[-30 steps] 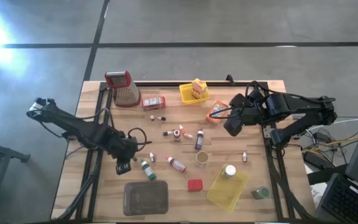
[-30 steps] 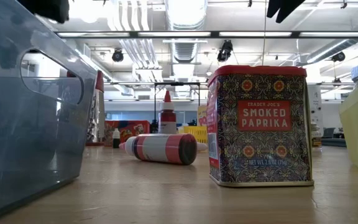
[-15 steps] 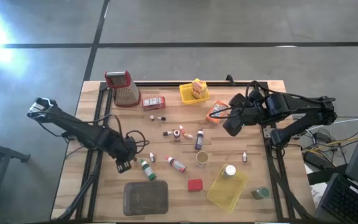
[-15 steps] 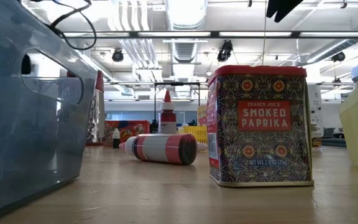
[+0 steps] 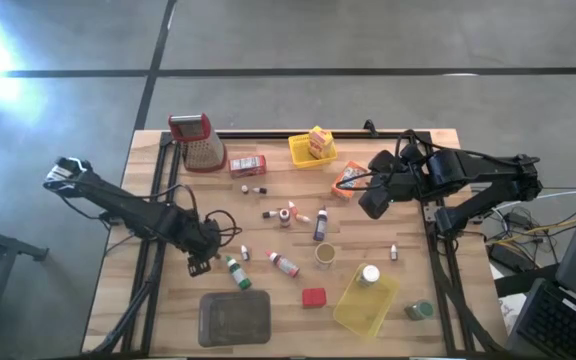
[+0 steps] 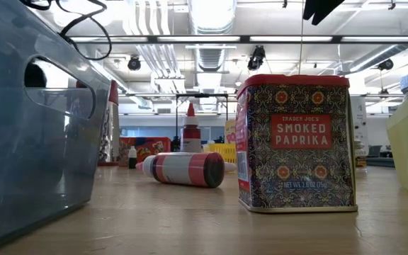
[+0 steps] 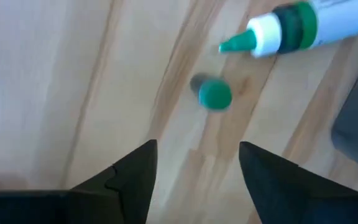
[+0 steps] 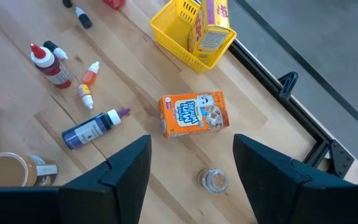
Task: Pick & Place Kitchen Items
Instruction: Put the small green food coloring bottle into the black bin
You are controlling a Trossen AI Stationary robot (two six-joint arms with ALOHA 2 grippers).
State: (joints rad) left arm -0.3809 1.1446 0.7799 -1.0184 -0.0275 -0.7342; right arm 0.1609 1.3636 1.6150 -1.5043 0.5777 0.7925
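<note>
My left gripper (image 5: 202, 262) hung low over the wooden table (image 5: 148, 300) at about eight o'clock from its centre, its fingers (image 7: 135, 177) spread apart and holding nothing; bare wood showed between them. Just ahead of those fingers stood a tiny green-capped bottle (image 7: 213, 94), upright and untouched, and beyond it lay a white bottle with a green nozzle (image 7: 291, 25), on its side. From above, that lying bottle sat at roughly four o'clock from my left gripper, close by, with the grey tray (image 5: 235, 317) farther toward six o'clock. My right gripper (image 5: 373, 200) hovered above the table at about two o'clock from centre, fingers (image 8: 126, 165) parted and empty as well. Below it lay an orange box (image 8: 194, 114) flat on the wood, and a small clear jar (image 8: 214, 180) stood near that box, apart from it. A yellow basket (image 8: 179, 40) with a yellow box upright inside it stood at twelve o'clock on the table. Toward the middle lay a blue bottle with a purple tip (image 8: 92, 129), a small orange-capped bottle (image 8: 89, 73) and a red bottle with a white cap (image 8: 48, 62). A second yellow basket (image 5: 348, 315) at five o'clock held a white-capped jar (image 5: 369, 274). A red block (image 5: 314, 297) sat at six o'clock, between the grey tray and that basket. The metal grater (image 5: 198, 140) stood at eleven o'clock.
</note>
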